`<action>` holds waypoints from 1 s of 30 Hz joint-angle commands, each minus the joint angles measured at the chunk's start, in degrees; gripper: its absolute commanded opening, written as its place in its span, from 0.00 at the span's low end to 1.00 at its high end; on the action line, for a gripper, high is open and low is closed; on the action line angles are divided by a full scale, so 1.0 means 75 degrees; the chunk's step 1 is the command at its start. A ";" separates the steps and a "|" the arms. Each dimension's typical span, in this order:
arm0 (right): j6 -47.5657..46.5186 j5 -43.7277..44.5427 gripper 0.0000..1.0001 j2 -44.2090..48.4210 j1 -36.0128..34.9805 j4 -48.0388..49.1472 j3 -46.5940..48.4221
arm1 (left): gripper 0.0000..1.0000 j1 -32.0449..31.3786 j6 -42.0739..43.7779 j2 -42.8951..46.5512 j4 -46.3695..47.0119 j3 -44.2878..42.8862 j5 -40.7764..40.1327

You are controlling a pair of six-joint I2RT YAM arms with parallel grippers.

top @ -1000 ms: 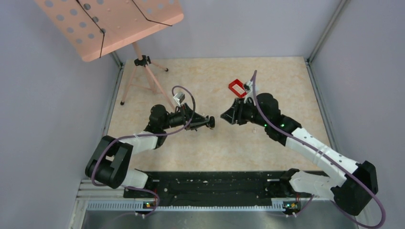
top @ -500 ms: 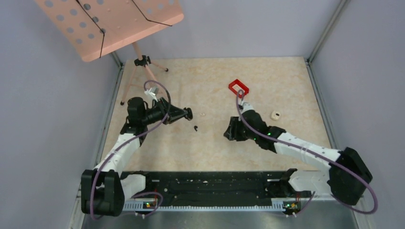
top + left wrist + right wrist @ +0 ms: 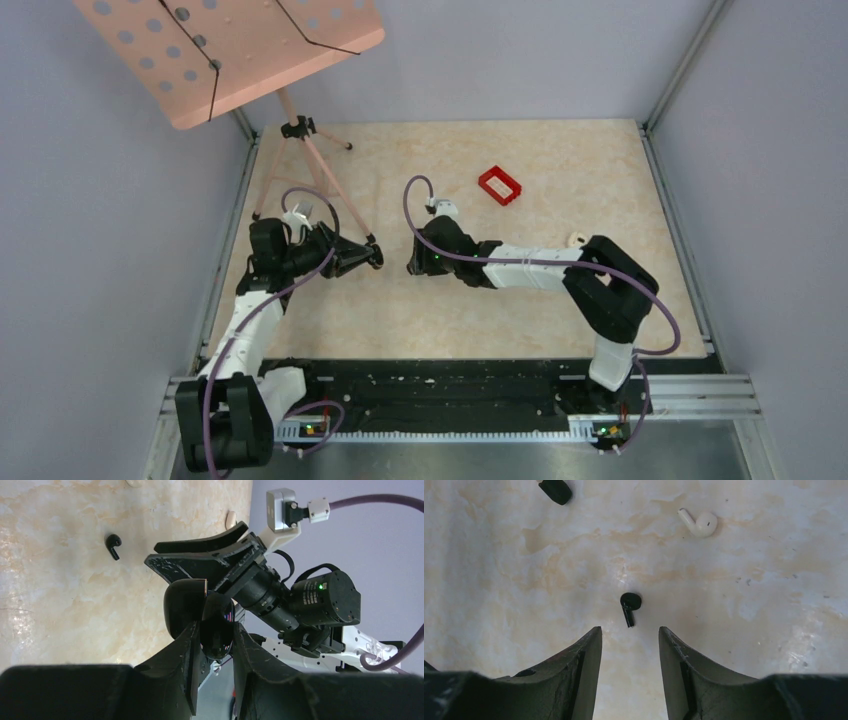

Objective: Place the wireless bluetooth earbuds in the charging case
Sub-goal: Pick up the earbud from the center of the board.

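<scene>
My left gripper (image 3: 216,630) is shut on the glossy black charging case (image 3: 218,614), held off the floor with its lid (image 3: 182,605) swung open. In the top view this gripper (image 3: 372,258) is left of centre. My right gripper (image 3: 630,632) is open and empty, pointing down at the floor. The dark earbud (image 3: 629,605) lies just ahead of its fingertips, in line with the gap. The pale cream earbud (image 3: 699,522) lies further ahead to the right. The dark earbud also shows in the left wrist view (image 3: 113,545). In the top view the right gripper (image 3: 412,262) hides both earbuds.
A red rectangular tray (image 3: 500,185) lies on the floor at the back, right of centre. A small cream piece (image 3: 575,239) lies beside the right arm. A pink music stand (image 3: 290,130) stands at the back left. Grey walls enclose the floor.
The left arm has drawn back to the left with the case in its jaws. The right arm has swung left from the red tray and now hangs over the dark earbud.
</scene>
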State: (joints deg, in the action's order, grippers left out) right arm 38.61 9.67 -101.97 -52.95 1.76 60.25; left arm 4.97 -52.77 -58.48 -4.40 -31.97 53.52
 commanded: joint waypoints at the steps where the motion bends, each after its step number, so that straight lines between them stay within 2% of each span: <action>1: 0.0127 0.0289 0.45 -0.0641 -0.0170 0.0129 0.0738 | 0.00 0.0216 0.0201 0.0387 -0.0092 0.0102 0.0193; 7: 0.0315 0.0181 0.42 -0.1214 -0.0225 -0.0029 0.1125 | 0.00 0.0356 0.0625 0.0740 -0.0678 0.0194 0.0181; 17: 0.0231 0.0725 0.38 -0.2013 -0.0341 -0.0887 0.1984 | 0.00 0.0381 0.0584 0.0916 -0.0512 0.0379 0.0176; 24: 0.0078 0.1343 0.32 -0.2132 -0.0557 -0.1592 0.2395 | 0.00 0.0391 0.0557 0.1082 -0.0461 0.0541 0.0102; 30: 0.0043 0.1433 0.33 -0.1993 -0.0613 -0.1753 0.2316 | 0.00 0.0392 0.0545 0.1086 -0.0399 0.0591 0.0107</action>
State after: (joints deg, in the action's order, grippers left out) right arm 39.79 18.31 -116.90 -56.55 -7.97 76.60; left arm 7.46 -49.41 -51.33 -9.69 -27.81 53.93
